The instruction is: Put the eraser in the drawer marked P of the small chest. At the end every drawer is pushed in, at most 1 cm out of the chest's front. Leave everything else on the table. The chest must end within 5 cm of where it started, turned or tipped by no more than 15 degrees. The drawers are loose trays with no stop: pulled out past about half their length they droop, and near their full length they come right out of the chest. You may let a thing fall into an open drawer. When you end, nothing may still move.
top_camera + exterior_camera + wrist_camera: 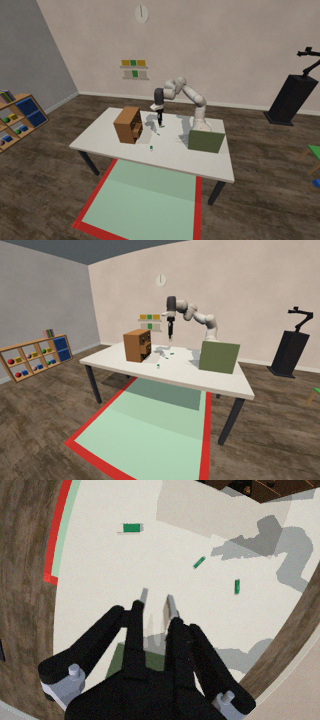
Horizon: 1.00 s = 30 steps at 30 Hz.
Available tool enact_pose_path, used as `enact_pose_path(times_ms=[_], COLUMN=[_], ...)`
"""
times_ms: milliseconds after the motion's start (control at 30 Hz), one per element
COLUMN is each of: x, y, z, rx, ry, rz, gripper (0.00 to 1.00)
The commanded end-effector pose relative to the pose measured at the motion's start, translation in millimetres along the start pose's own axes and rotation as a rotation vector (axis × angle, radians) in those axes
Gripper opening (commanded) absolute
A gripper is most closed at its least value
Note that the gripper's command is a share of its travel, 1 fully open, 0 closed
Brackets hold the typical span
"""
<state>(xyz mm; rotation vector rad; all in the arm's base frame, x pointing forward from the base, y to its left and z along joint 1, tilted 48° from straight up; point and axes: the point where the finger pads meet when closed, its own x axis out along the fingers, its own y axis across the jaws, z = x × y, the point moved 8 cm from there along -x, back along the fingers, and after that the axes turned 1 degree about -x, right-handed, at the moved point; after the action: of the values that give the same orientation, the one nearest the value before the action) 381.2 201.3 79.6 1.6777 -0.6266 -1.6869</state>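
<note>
The eraser [151, 148] you want lies on the table [168, 160], forward of the chest [127, 126]. One drawer [137, 129] stands out. Your gripper [170, 337] hangs above the table, fingers nearly together, gripping nothing.

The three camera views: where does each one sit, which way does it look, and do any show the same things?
Top: high in front of the table, looking down; the whole arm shows.
Exterior: lower, in the room, looking across at the chest; the whole arm shows.
Wrist: on the arm's end, looking down past the pincer, nearly closed and holding nothing.
All three show the chest and small green pieces.
</note>
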Motion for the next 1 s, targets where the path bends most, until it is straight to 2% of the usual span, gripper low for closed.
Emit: enact_pose_path(times_ms=[0,500,967], x=[2.0,20.7,54.3], y=[-1,-13,-35], z=[-2,-13,-32], rx=[-0.037,-0.234,-0.589], ry=[0.002,0.002,0.001], rz=[0.001,0.001,0.002], gripper=[0.20,0.20,0.20])
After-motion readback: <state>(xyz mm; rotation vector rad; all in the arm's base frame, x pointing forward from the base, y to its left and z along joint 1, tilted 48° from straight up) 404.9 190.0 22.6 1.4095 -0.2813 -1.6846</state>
